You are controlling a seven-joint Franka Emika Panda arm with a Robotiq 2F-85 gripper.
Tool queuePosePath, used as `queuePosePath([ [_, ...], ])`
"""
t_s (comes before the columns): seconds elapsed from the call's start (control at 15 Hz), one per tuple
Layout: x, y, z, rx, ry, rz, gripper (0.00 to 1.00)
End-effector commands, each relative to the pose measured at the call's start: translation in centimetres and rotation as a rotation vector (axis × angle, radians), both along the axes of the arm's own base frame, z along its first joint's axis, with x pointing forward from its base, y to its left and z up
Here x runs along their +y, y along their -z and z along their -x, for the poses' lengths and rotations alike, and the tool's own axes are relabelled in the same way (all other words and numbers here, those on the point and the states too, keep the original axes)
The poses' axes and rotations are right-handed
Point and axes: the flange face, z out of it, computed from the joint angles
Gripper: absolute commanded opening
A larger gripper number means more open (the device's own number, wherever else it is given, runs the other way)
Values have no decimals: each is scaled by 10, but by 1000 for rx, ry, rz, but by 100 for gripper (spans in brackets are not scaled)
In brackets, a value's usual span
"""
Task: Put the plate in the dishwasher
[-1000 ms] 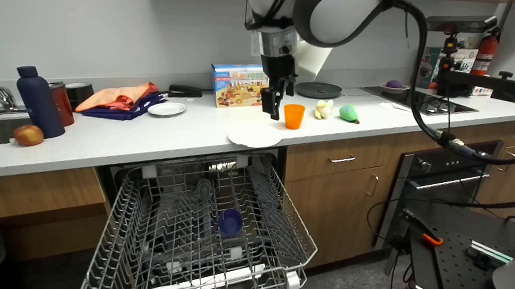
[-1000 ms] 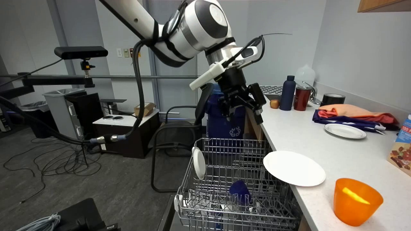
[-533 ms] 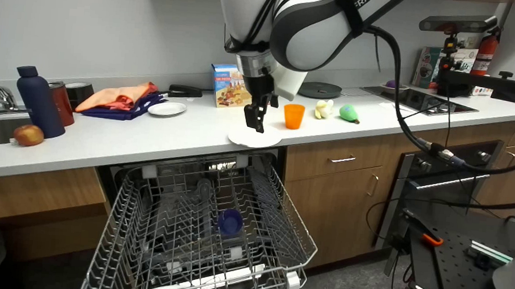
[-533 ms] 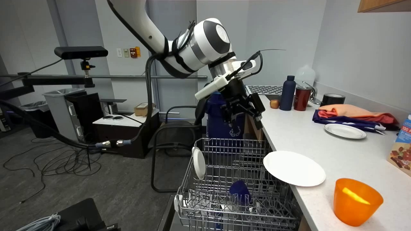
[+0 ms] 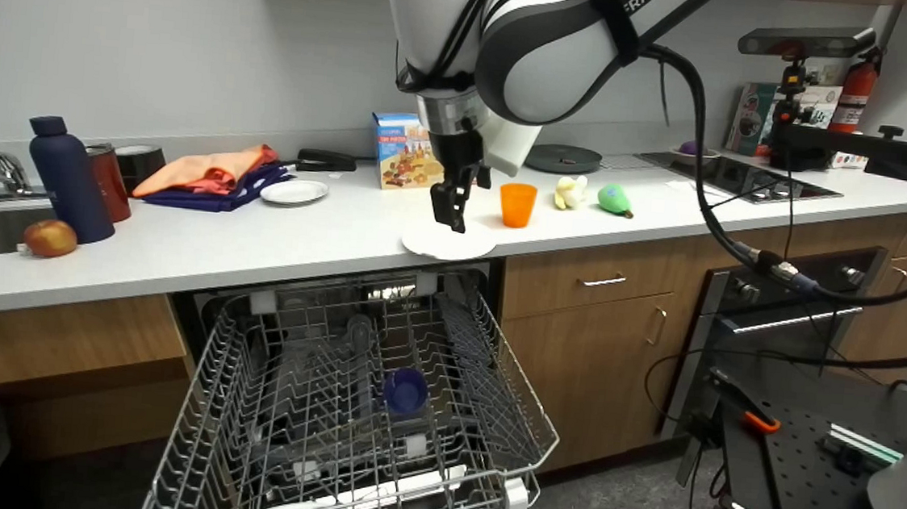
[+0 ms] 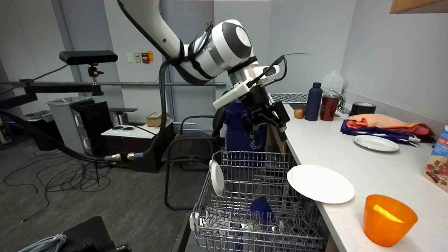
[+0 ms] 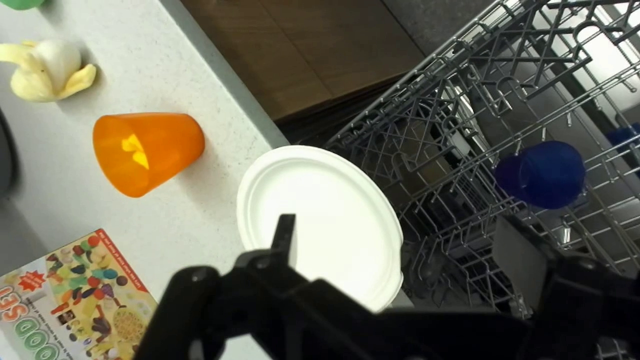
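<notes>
The plate (image 5: pixel 438 244) is white, round and shallow and lies flat on the counter's front edge, overhanging slightly, in both exterior views (image 6: pixel 320 183). It fills the middle of the wrist view (image 7: pixel 330 200). My gripper (image 5: pixel 454 206) is above the counter near the plate, apart from it. In the wrist view the gripper (image 7: pixel 397 222) is open and empty; one finger overlaps the plate in the picture, the other shows over the rack. The gripper also shows in an exterior view (image 6: pixel 266 134). The dishwasher (image 5: pixel 547 448) is open with its wire rack pulled out below the counter (image 6: pixel 259 153).
A blue cup (image 5: pixel 405 391) and a white dish (image 6: pixel 217 177) stand in the rack. An orange cup (image 7: pixel 175 145) is beside the plate. A play-food box (image 5: pixel 408 158), a small white plate (image 6: pixel 376 143) and cloths (image 6: pixel 388 122) are on the counter.
Since one second ago my gripper has moved down and to the left in an exterior view, closer to the plate. Over the last half second it has hardly moved. The plate has not moved.
</notes>
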Motion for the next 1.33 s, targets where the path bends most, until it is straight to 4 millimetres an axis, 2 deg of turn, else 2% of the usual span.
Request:
queuePosePath([
  [0.0, 0, 9, -6, -20, -2, 21, 100],
  [0.53, 2, 47, -33, -43, 21, 83, 100],
  [1.0, -1, 69, -56, -58, 1, 194, 100],
  [1.07, -28, 78, -46, -53, -3, 200, 100],
  [1.27, -50, 95, -45, -25, 23, 243, 100],
])
